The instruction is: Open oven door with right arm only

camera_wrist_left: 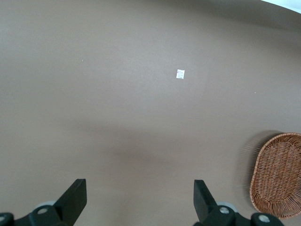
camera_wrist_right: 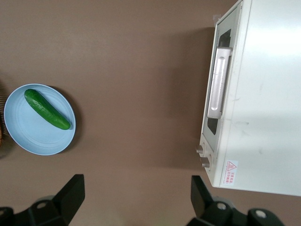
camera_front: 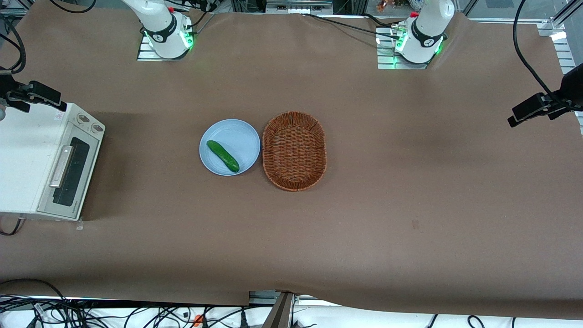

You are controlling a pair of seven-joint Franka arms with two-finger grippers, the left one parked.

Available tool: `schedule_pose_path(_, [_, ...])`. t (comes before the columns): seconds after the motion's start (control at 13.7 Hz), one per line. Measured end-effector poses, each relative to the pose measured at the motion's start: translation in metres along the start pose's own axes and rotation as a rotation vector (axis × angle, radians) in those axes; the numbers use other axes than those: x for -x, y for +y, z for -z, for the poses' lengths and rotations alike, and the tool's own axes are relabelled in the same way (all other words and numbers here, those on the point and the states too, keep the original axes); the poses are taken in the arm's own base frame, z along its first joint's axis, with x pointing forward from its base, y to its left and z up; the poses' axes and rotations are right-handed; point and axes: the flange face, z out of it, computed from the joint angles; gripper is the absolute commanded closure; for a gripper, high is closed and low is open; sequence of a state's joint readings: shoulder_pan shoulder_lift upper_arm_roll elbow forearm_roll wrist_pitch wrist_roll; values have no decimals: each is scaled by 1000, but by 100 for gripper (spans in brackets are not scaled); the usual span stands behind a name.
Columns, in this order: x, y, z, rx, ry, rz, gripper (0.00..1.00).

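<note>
Brown cloth covers the worktop [camera_front: 410,191] from edge to edge, smooth apart from a slight ripple along the edge nearest the front camera, where cables hang loose below. The oven [camera_front: 27,159] sits at the working arm's end of the worktop, partly cut off by the frame, with its door [camera_front: 68,171] closed flat against the body, silver bar handle [camera_wrist_right: 218,82] across the dark window and two knobs [camera_wrist_right: 203,156] at one end of the front. The right arm [camera_front: 157,20] shows only at its base by the edge farthest from the front camera and at its claw. Its claw [camera_wrist_right: 134,195] hangs high above the bare cloth between the oven and the blue plate [camera_front: 229,147], fingers [camera_wrist_right: 70,193] spread well apart and holding nothing. A cucumber [camera_front: 222,156] lies on the plate, and a wicker basket [camera_front: 294,151] stands just beside it, toward the parked arm's end. Wide open cloth lies in front of the oven door. A small white scrap [camera_wrist_left: 180,74] rests on the cloth; what it is cannot be made out.
</note>
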State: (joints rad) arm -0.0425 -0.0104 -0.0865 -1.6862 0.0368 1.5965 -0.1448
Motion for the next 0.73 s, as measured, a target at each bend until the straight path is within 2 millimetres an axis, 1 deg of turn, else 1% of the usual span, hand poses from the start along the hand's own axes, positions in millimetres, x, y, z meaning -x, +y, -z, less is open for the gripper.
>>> schedule_pose_path(0.44, [-2, -2, 1, 43, -3, 13, 0])
schedule_pose_path(0.59, [-2, -9, 0, 52, -14, 27, 0])
schedule_pose_path(0.73, [-3, -11, -4, 53, -30, 31, 0])
